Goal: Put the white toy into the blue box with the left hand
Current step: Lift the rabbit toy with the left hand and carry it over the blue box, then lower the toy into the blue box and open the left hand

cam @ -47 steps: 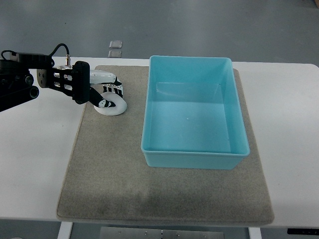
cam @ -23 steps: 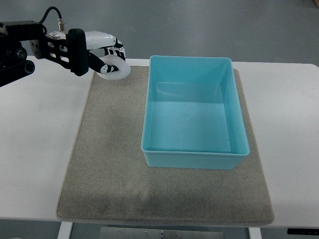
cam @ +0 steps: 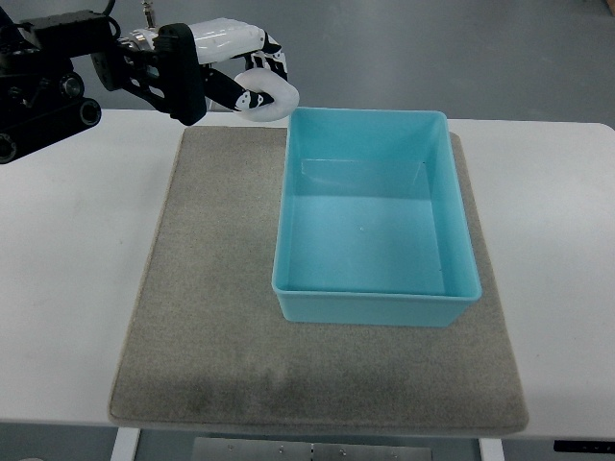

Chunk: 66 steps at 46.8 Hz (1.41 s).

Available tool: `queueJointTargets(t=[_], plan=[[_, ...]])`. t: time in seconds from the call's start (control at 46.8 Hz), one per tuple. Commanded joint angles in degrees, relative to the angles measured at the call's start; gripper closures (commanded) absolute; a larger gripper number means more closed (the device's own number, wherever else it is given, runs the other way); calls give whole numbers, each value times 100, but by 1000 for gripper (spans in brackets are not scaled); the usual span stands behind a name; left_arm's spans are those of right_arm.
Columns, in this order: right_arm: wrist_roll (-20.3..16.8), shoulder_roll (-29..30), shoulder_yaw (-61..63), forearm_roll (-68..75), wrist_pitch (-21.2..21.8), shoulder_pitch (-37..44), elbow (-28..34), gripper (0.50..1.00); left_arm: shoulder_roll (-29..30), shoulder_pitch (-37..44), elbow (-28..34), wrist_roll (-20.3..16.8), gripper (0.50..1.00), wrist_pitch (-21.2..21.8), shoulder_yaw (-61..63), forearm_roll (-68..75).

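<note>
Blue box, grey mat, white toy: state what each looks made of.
Blue box: likely smooth moulded plastic, its floor faintly glossy. Grey mat: looks like felt or low-pile fabric, matte and mottled. White toy, held in the left hand: soft-looking, probably plush fabric; uncertain.

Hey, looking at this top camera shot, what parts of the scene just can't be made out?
- White toy, top view: the left hand covers part of it, so its full shape is unclear.
- Left arm, top view: cut off by the left edge.
- Right arm: not in view at all.
- Blue box, top view: its far outer wall is hidden behind its own rim.
- Mat, top view: the part under the box is covered.
</note>
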Motion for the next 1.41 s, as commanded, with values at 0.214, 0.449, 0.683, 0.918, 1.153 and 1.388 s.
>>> queueJointTargets(t=[0.214,0.449,0.683,0.918,1.153,1.388], plan=[[-1,0,0,0,-6,0,-1,564,-514,107,-86,1,1000,57,-24,-34],[-1,0,0,0,3,0,-1,564,-971,282,-86,10,1000,215,-42,-61],[-1,0,0,0,-6,0,8,564,-1279,546,-86,19,1000,215,-42,-52],[-1,0,0,0,3,0,-1,564,-1376,651,-86,10,797,215,-68,-69],[-1,0,0,0,3,0,-1,564,-1393,941,-86,10,529,207,-481,-87],[-1,0,0,0,-6,0,-1,564,-1402,1012,-86,10,510,207,-516,-96]])
